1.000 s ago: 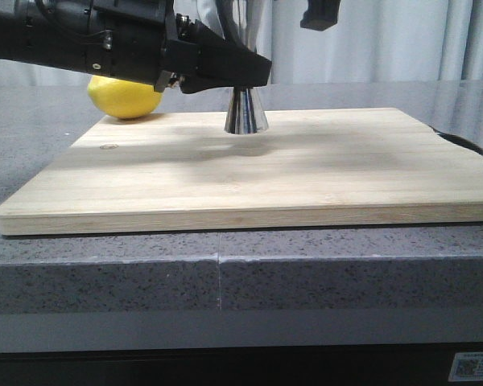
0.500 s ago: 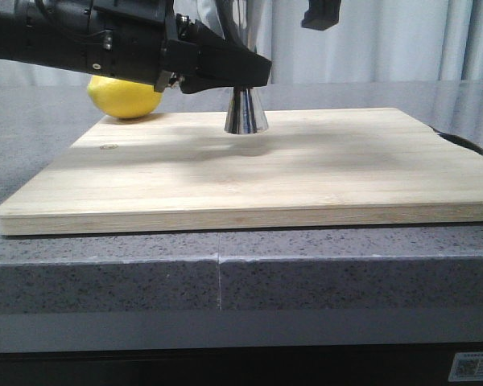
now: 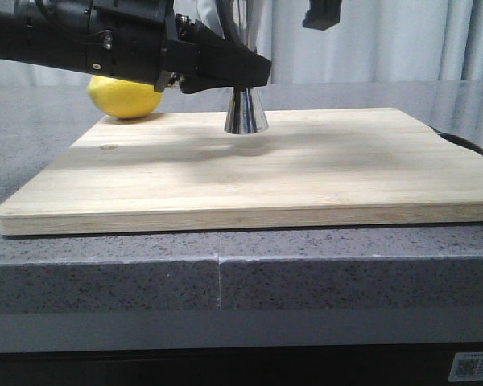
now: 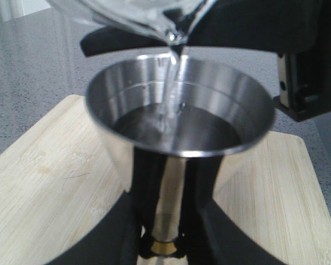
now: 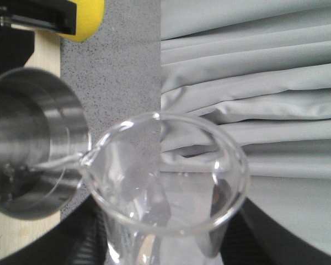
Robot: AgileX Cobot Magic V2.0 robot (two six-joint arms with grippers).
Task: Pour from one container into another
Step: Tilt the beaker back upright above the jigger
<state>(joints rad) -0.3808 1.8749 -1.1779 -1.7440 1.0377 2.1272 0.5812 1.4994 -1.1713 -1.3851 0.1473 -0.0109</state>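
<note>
We see the steel jigger (image 4: 179, 118) held upright above the wooden board (image 3: 306, 173), its top cup partly filled with clear liquid. A thin stream (image 4: 171, 83) runs into that cup from the lip of the glass beaker (image 5: 165, 187), which is tilted just above the jigger's rim. Some liquid remains in the beaker.

Our left claw (image 4: 163, 232) is closed on the jigger, its dark fingers (image 4: 201, 187) pressed to either side of the narrow stem just above the gold waist (image 4: 164, 247); the cup rises right beyond the fingertips. Our right claw (image 5: 160, 245) grips the beaker low on its body, black fingers (image 5: 80, 243) touching the glass on both sides, with the beaker's mouth pointing away from it toward the jigger.

A lemon (image 3: 125, 96) sits behind the left arm, at the board's far edge
</note>
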